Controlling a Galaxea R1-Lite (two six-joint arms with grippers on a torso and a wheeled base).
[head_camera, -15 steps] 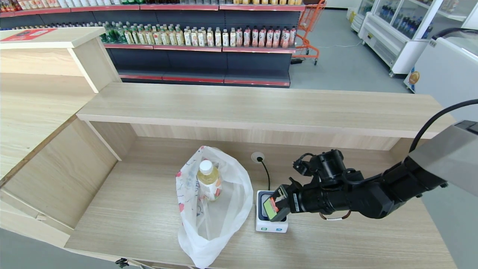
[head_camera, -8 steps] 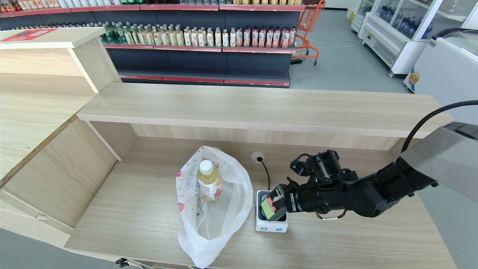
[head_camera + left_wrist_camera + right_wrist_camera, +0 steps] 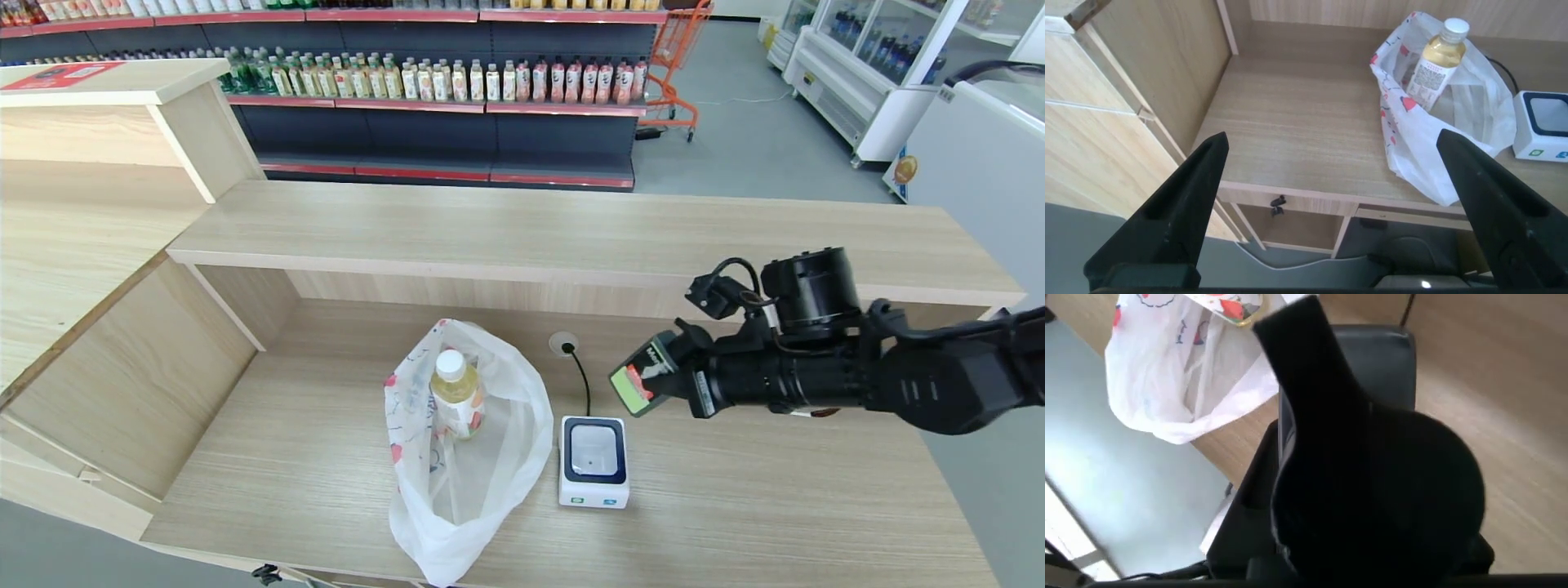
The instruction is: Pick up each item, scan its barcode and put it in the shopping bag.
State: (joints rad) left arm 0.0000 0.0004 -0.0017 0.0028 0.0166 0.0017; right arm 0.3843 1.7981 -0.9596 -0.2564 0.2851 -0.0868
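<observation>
My right gripper (image 3: 660, 377) is shut on a small dark box (image 3: 641, 382) with a green and red face, held in the air above and to the right of the white scanner (image 3: 593, 462). In the right wrist view the box (image 3: 1384, 367) sits behind a black finger, with the shopping bag (image 3: 1180, 371) beyond it. The white shopping bag (image 3: 469, 465) stands open left of the scanner, with a yellow-drink bottle (image 3: 456, 398) upright inside. My left gripper (image 3: 1331, 216) hangs open off the counter's near left side, the bag (image 3: 1445, 122) and bottle (image 3: 1437, 55) ahead of it.
The scanner's black cable (image 3: 581, 377) runs to a round port (image 3: 563, 342) at the back of the wooden counter (image 3: 286, 465). A raised ledge (image 3: 571, 237) borders the far side and a side wall (image 3: 139, 376) the left. Bare wood lies right of the scanner.
My right gripper has lifted the box up off the scanner and drawn it back to the right; the scanner's window is now uncovered. Bag and bottle have not moved.
</observation>
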